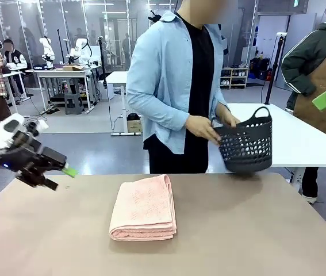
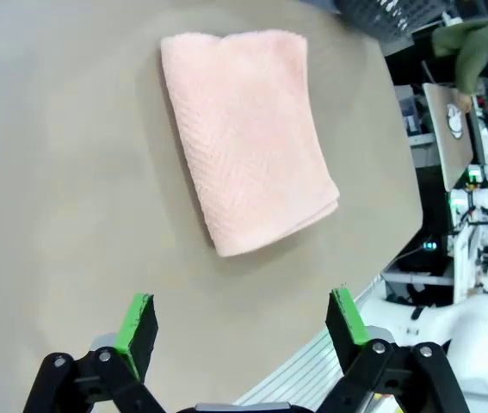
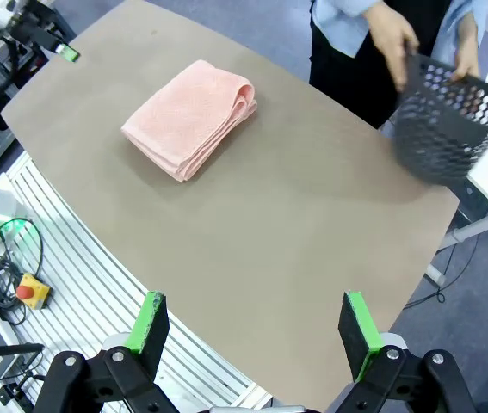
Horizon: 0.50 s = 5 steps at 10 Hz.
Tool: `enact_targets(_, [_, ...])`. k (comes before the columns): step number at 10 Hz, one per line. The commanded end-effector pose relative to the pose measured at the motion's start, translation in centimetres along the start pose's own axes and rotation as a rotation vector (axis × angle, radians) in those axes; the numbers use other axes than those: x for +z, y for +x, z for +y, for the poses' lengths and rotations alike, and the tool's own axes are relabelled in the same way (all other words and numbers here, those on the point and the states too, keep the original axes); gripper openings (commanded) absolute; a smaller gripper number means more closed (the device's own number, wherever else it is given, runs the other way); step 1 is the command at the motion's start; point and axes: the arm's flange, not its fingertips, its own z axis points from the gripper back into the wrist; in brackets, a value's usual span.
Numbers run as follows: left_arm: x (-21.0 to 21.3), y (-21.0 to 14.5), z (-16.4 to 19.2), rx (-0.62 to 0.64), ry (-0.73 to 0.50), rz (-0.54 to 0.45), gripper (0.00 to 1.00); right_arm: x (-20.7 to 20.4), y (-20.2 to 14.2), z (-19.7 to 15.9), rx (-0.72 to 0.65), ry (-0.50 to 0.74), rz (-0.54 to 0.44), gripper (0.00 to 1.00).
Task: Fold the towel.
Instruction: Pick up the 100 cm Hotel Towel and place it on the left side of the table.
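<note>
The pale salmon-pink towel (image 1: 144, 208) lies folded into a thick rectangle in the middle of the brown table; it also shows as the towel (image 2: 250, 133) and the towel (image 3: 190, 117) in the wrist views. My left gripper (image 1: 59, 175) hovers open above the table's left edge, well left of the towel, and its green pads (image 2: 138, 320) stand wide apart with nothing between them. My right gripper (image 3: 256, 329) is open high above the table's near edge, empty.
A person in a light blue shirt stands at the far side, holding a dark plastic basket (image 1: 245, 145) with both hands over the far right table edge; it also appears as the basket (image 3: 446, 125). A white table (image 1: 300, 135) stands behind.
</note>
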Motion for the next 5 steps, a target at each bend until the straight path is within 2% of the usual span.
enact_targets(1, [-3.2,0.9,0.9,0.058,-0.026,-0.051,1.00,-0.1,0.1,0.0,-0.016,-0.011,0.003,1.00])
enact_targets(3, [-4.6,0.8,1.5,0.069,-0.013,-0.064,1.00,-0.1,0.1,0.0,-0.016,-0.011,0.003,1.00])
enact_targets(4, [-4.5,0.9,1.5,0.077,-0.052,-0.042,1.00,-0.1,0.1,0.0,-0.016,-0.011,0.003,1.00])
enact_targets(5, [-4.3,0.1,1.4,0.089,-0.015,-0.018,1.00,-0.1,0.1,0.0,-0.016,-0.011,0.003,1.00])
